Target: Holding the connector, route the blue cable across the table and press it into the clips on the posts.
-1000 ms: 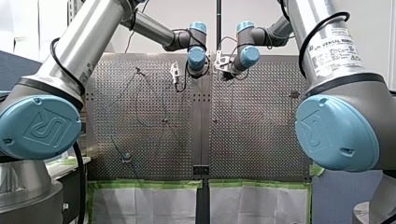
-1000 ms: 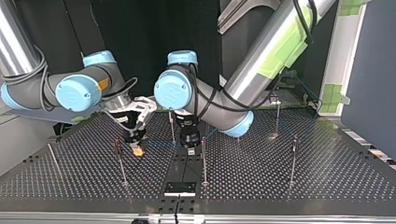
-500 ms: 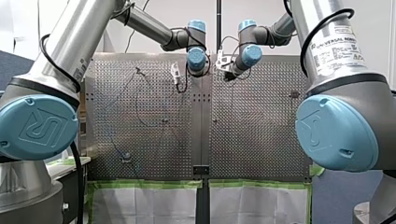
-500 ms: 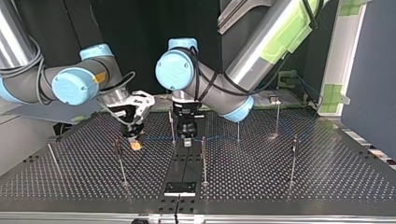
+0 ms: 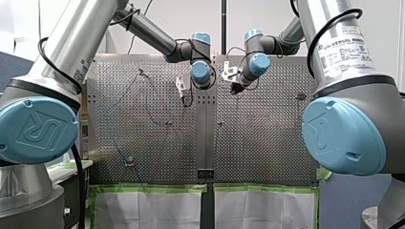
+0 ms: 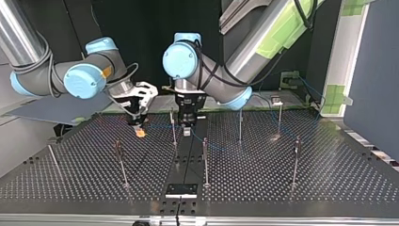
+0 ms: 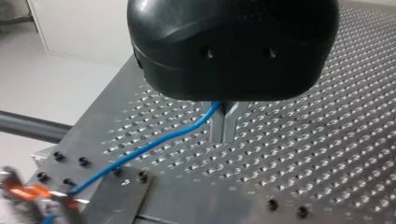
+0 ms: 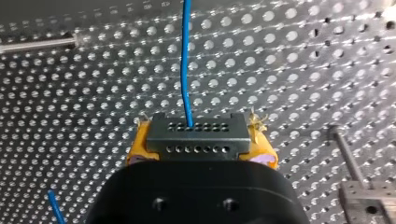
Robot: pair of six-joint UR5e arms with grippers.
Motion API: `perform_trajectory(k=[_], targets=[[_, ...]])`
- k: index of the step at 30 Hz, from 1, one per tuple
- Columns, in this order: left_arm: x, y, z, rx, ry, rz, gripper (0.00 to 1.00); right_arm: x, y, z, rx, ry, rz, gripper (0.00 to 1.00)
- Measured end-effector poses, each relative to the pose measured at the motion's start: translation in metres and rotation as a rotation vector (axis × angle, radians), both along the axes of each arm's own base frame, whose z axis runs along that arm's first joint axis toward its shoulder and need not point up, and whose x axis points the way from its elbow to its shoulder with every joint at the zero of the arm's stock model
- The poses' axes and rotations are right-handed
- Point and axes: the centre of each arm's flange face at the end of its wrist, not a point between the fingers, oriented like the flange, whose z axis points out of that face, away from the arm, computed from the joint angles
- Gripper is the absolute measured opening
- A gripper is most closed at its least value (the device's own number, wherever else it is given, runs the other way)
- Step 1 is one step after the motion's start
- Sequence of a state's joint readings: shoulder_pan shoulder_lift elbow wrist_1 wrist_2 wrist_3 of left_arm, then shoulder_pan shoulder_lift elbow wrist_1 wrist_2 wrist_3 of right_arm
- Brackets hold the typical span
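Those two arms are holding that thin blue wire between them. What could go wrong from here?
The blue cable runs from my left gripper, shut on it, to the connector held by my right gripper. Pulling the two apart could tug the cable loose.
In the top view a thin post seems to stand close beside my left gripper, so a sideways move might bump it.

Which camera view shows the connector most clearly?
The right wrist view: the black connector sits in the middle, clamped between yellow pads, with the blue cable leaving it. The top view shows only a small orange spot under my right gripper; the front and left wrist views do not show it clearly.
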State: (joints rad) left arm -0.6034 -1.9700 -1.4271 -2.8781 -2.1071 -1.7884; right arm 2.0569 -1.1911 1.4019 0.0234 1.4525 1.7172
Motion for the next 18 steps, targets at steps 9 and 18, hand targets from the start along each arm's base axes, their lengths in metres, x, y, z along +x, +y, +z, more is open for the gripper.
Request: perform_trajectory(k=[9, 18], targets=[[-0.002, -0.005, -0.055, 0.027, 0.037, -0.051, 0.0, -0.011, 0.003, -0.027, 0.028, 0.029, -0.011, 0.0], [-0.002, 0.002, -0.129, 0.05, 0.101, -0.065, 0.0, -0.014, 0.004, -0.066, 0.078, 0.053, 0.003, 0.0]])
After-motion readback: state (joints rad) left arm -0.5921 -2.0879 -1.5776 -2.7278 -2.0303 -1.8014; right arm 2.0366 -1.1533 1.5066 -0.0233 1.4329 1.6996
